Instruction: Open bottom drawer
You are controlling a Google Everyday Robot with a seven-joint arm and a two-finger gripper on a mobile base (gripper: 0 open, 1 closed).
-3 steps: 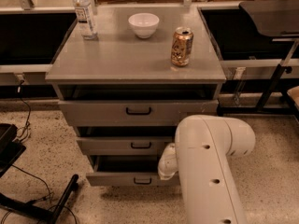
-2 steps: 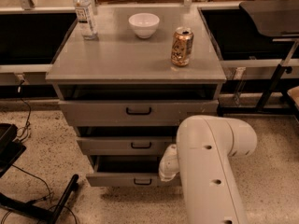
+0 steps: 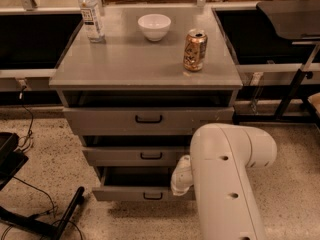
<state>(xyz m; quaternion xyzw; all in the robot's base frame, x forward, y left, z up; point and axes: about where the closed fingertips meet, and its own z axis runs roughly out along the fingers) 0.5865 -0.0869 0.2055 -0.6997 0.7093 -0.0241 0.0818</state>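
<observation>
The bottom drawer point(image 3: 131, 193) stays pulled out, its inside shadowed. The gripper point(image 3: 181, 177) stays at its right end, lower centre. Whether it is open or closed cannot be told.

My arm point(image 3: 225, 184): the thick white link fills the lower right of the view, running up from the bottom edge to a rounded joint at its upper right. My gripper point(image 3: 181, 176): only a small white part shows, jutting from the link's left side, low down, at the right end of the bottom drawer point(image 3: 120, 193) front. The link hides everything else of it.
</observation>
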